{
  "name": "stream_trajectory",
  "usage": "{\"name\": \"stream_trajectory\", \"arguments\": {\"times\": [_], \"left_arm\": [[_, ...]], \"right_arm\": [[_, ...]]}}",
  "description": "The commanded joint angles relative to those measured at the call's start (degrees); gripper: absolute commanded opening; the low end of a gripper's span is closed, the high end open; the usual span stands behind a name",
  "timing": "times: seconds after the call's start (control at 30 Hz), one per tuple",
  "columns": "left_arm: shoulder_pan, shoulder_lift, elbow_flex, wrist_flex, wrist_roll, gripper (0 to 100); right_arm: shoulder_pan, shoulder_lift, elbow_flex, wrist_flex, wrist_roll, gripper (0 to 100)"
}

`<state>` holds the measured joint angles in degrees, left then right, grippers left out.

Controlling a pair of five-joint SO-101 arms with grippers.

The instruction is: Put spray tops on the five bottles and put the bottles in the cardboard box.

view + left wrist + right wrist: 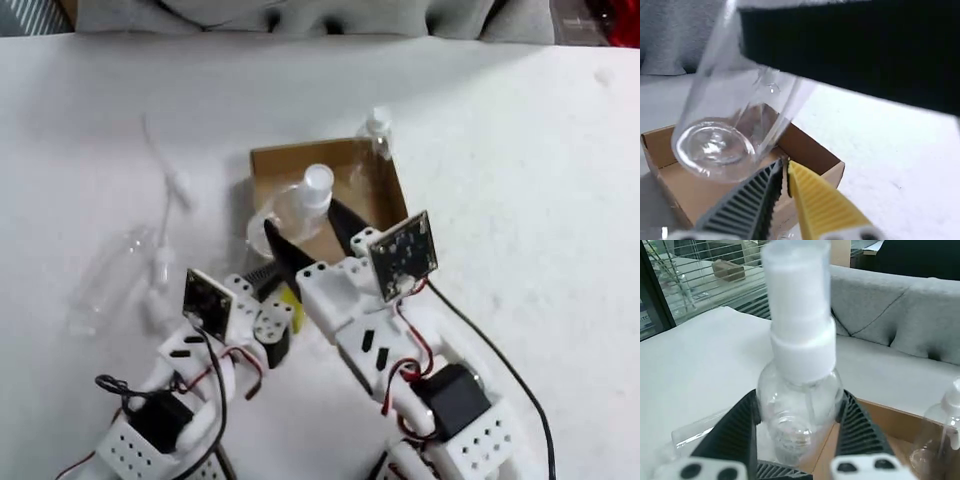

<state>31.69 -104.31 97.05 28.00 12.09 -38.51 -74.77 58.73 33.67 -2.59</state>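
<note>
My right gripper is shut on a clear bottle with a white spray top, holding it tilted over the cardboard box. In the right wrist view its black fingers clamp the bottle's body. A second capped bottle stands at the box's far right corner. My left gripper, with grey and yellow fingers, is shut on nothing just below the held bottle's base, by the box's near edge. An uncapped bottle lies on the table at the left.
Loose spray tops with thin tubes lie left of the box and beside the lying bottle. The table is white. A grey sofa runs along the far edge.
</note>
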Motion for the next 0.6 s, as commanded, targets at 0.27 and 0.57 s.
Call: {"name": "stream_trajectory", "arguments": {"times": [0.27, 0.57], "left_arm": [[-17.63, -0.66, -0.09, 9.14, -0.44, 2], [-35.91, -0.66, -0.09, 17.67, -0.44, 2]], "right_arm": [[12.18, -0.84, -3.96, 0.57, 1.14, 1.5], [20.88, 3.65, -2.99, 0.48, 3.25, 1.5]]}}
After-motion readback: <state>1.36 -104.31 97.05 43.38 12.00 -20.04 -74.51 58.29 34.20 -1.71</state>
